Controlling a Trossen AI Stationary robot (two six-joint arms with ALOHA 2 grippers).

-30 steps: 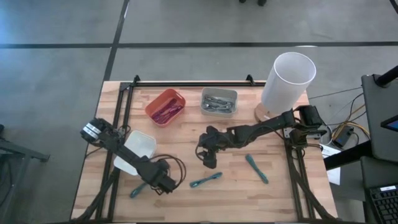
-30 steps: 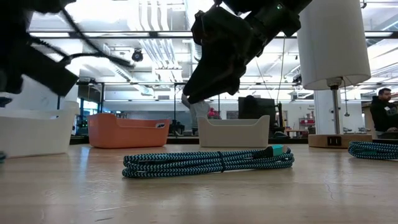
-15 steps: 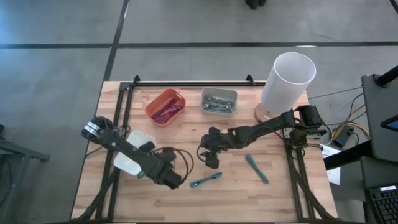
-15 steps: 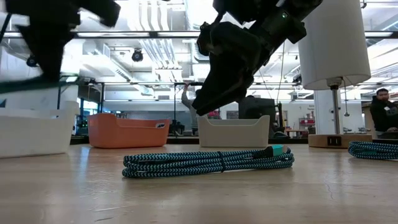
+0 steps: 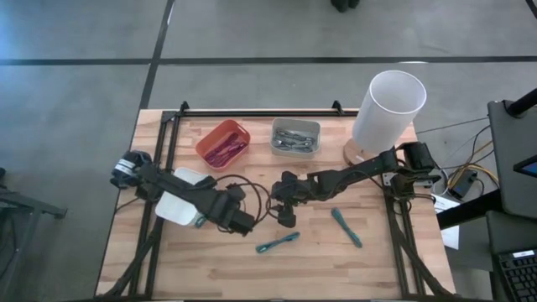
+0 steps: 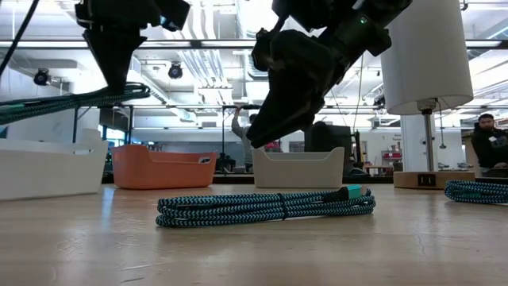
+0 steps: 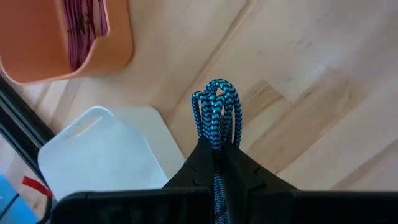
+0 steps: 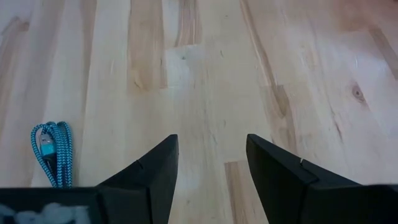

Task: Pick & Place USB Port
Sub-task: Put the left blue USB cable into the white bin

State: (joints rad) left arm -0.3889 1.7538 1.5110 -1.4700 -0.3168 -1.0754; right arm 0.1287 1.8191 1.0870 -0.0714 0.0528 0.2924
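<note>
From my overhead camera I see the left gripper up off the table, just beside the white bin and toward the middle of the wooden table. Its fingers are pinched tight on a bundled teal braided USB cable; in the left wrist view the looped end of that bundle sticks out past the fingertips, over bare wood to the right of the white bin and the orange bin. The low view shows the same cable hanging in the air, trailing sideways from the gripper above the bin's rim. The right gripper hovers near the table's middle, close to the left one, with its fingers spread wide and nothing between them; only bare wood shows in the gap. A second coiled teal cable lies flat on the table just in front of the right gripper, off to one side of its fingers in the right wrist view. A third teal cable lies farther to the right. A grey bin of bundled grey cables and a tall white cylinder stand along the far edge.
</note>
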